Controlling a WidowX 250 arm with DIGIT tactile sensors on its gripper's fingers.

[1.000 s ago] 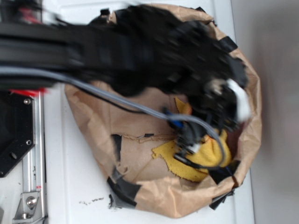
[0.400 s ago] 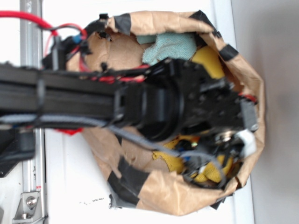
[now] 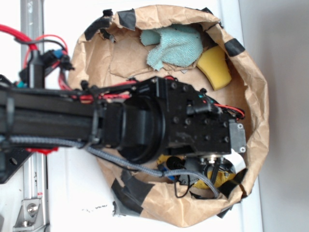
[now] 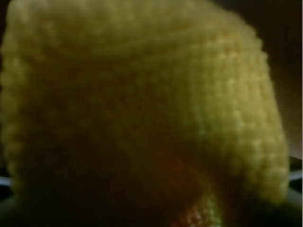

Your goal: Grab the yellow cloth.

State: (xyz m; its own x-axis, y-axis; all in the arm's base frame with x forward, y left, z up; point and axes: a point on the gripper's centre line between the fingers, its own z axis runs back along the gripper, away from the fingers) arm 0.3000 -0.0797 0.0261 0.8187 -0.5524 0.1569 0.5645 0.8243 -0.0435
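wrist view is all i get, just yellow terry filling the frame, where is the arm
Observer: Over a brown paper bag, gripper down at one end of it.
Operator: anything else in the bag
Observer: A teal rag lies at the opposite end.
Operator: any other yellow thing i could confuse it with
Observer: A smooth yellow sponge sits beside the teal rag, apart from the gripper. Only slivers of the yellow cloth show under the arm in the exterior view.
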